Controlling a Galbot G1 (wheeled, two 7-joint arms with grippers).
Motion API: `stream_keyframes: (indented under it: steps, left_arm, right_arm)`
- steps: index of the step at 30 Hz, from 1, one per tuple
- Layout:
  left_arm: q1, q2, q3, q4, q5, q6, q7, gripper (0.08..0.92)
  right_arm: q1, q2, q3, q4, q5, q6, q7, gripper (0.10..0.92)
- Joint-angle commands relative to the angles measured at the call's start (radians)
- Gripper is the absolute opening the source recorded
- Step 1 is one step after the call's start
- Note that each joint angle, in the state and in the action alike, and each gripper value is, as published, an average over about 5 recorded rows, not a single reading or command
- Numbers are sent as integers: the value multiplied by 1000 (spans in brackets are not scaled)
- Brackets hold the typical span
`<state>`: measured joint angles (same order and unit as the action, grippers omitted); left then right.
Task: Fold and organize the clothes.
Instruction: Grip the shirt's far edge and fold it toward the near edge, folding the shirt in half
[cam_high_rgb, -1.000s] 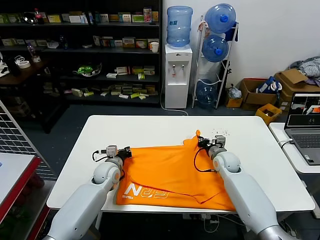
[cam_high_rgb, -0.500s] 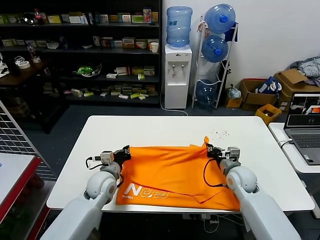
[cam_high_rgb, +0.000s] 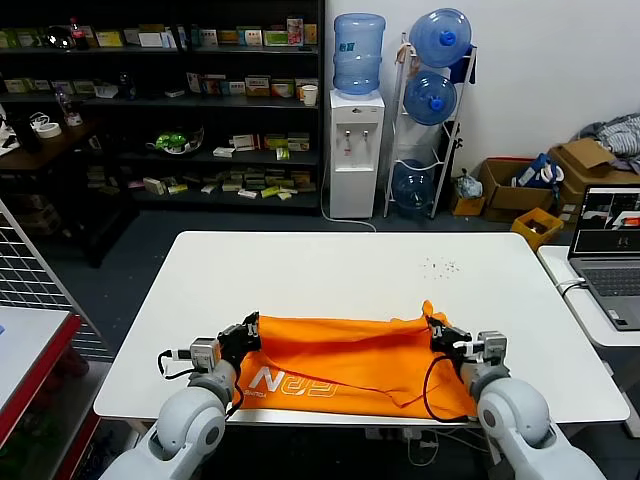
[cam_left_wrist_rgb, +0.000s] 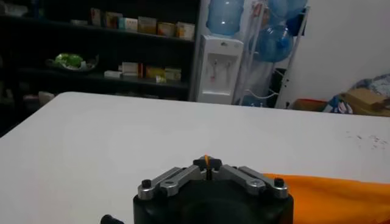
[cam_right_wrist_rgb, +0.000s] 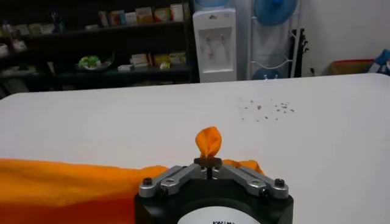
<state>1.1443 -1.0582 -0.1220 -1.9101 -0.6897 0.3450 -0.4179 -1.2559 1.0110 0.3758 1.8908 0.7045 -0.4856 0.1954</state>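
Both grippers, left and right, pinch the T-shirt's far corners.

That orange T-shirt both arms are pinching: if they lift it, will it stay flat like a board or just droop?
Probably droop. The orange T-shirt lies creased and folded over itself, so it looks soft and floppy. A small tuft bunches up above the right gripper, whose jaws are shut, suggesting thin cloth. It seems light: the left gripper holds just a corner, and it may slide easily on the smooth white table.

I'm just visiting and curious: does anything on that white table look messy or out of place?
Only small things: dark specks are scattered on the white table beyond the orange T-shirt, whose near right hem lies rumpled.
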Motion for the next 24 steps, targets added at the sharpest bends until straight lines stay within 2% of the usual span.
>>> stream_keyframes:
  steps: [1, 6, 13, 24]
  left_arm:
    - [139, 11, -16, -99, 25, -2, -7, 102]
    - [190, -7, -24, -100, 49, -14, 0, 147]
    - [263, -52, -51, -82, 134, -57, 28, 348]
    - [211, -116, -55, 83, 157, -119, 66, 660]
  right_arm:
    - [-239, -16, 84, 182, -31, -23, 14, 130]
    - [-273, -7, 113, 183, -75, 8, -16, 234]
    - [-277, 9, 117, 185, -78, 31, -29, 433]
    - [-262, 30, 110, 176, -81, 38, -22, 736]
